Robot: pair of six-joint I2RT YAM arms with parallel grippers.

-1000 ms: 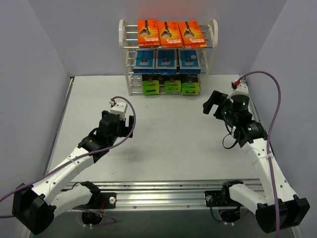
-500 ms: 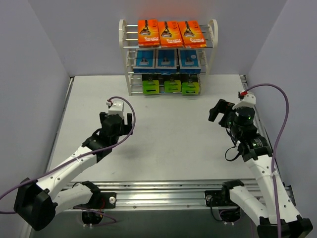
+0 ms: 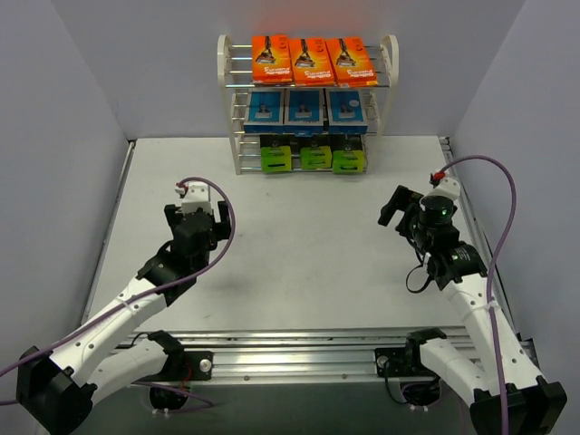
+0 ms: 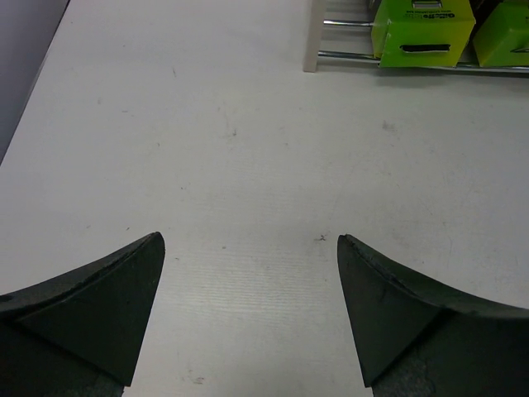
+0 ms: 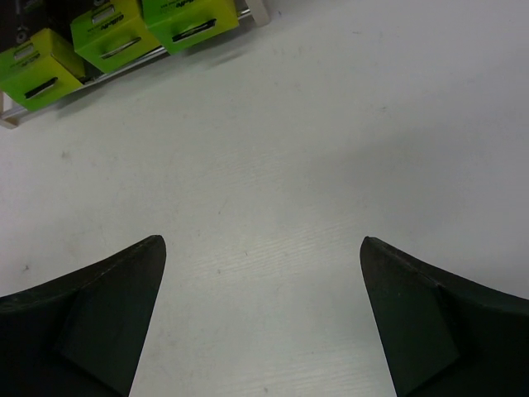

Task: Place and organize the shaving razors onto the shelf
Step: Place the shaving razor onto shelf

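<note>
The shelf stands at the back of the table with the shaving razors on it. Three orange cards fill the top tier, three blue packs the middle tier, and three lime-green boxes the bottom tier. My left gripper hovers over the table's left half, open and empty. My right gripper is over the right half, also open and empty. Both point toward the shelf and stand well short of it. The left wrist view shows a green box; the right wrist view shows the green boxes.
Grey walls close in the table on the left, right and back. A metal rail with the arm bases runs along the near edge. Purple cables loop off both wrists. The shelf's white foot stands ahead of the left gripper.
My left gripper has drifted to the left, away from the table's middle. The right gripper has pulled back a little from the shelf. Both stay open.
</note>
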